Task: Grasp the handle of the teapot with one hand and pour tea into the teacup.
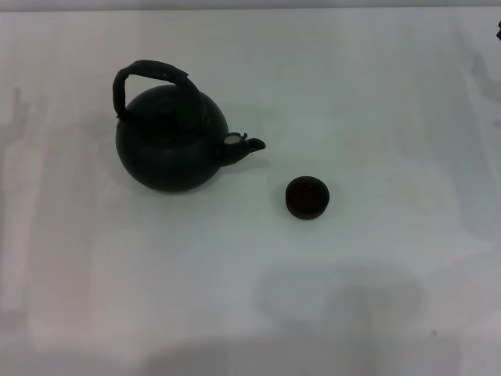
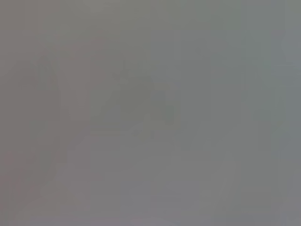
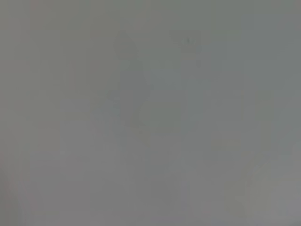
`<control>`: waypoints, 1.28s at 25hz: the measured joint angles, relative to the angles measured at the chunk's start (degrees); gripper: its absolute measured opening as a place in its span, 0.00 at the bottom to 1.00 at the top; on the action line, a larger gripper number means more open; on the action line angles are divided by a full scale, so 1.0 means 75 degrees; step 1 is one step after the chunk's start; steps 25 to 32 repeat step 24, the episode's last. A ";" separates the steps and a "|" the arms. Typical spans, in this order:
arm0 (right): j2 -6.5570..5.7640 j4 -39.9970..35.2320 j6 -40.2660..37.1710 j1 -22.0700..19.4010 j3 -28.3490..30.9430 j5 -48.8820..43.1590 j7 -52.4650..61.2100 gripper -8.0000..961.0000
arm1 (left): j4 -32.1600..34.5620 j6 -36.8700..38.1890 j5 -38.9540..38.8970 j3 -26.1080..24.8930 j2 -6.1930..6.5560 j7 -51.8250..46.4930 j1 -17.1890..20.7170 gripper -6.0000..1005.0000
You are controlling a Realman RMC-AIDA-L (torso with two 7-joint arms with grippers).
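Note:
A large round matte-black teapot [image 1: 168, 141] stands upright on the white table, left of centre in the head view. Its thick black arched handle [image 1: 153, 72] rises over the top, and its short spout [image 1: 244, 145] points right. The small dark round teacup [image 1: 307, 197] sits a little right of and nearer than the spout, apart from the pot. Neither gripper shows in the head view. Both wrist views hold only blank grey-white surface, with no fingers and no task object in them.
The white table [image 1: 376, 94] stretches around both objects. A small dark sliver [image 1: 498, 31] pokes in at the right edge near the back. Soft shadows lie along the table's front edge.

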 joint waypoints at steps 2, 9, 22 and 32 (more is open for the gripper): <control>-0.0001 0.0002 -0.0091 0.0023 0.0000 0.0000 0.0000 0.88 | -0.0011 -0.0105 -0.0052 0.0000 -0.0001 0.0000 -0.0039 0.87; 0.0000 0.0007 -0.0150 0.0048 -0.0011 -0.0004 0.0011 0.88 | -0.0084 -0.0247 -0.0102 0.0000 -0.0001 0.0002 -0.0184 0.87; -0.0020 -0.0004 -0.0243 0.0173 -0.0011 -0.0013 0.0012 0.88 | -0.0085 -0.0609 -0.0049 0.0050 -0.0015 0.0036 -0.0271 0.87; -0.0029 -0.0011 -0.0376 0.0235 0.0005 -0.0013 0.0012 0.88 | -0.0089 -0.0609 -0.0036 0.0066 -0.0026 0.0057 -0.0254 0.87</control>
